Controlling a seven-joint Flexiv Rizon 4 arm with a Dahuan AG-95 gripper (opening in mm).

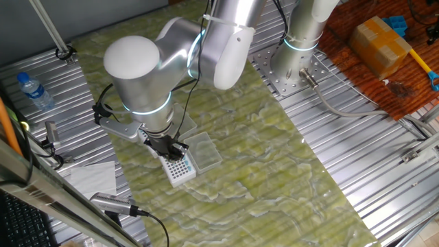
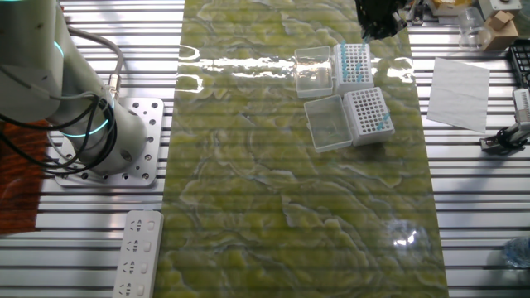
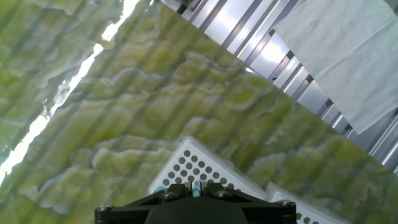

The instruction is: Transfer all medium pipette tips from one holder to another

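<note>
Two white holders stand side by side on the green mat, a far one [image 2: 354, 64] and a near one [image 2: 367, 114]. The near one carries a patch of medium pipette tips [image 2: 382, 124], seen as light-blue dots at one corner. My gripper [image 2: 374, 33] hovers just above the far holder's back edge. In the hand view my gripper [image 3: 196, 185] is shut on one light-blue tip [image 3: 197, 187], directly over a holder's bare dark holes [image 3: 194, 163]. From the other side, the gripper [image 1: 171, 149] hangs over a holder [image 1: 180, 169]; the arm hides the second one.
Each holder has a clear lid lying beside it, one [image 2: 314, 69] at the far holder and one [image 2: 325, 122] at the near. White paper [image 2: 458, 91] lies on the slatted metal table past the mat's edge. A water bottle [image 1: 34, 91] stands far off.
</note>
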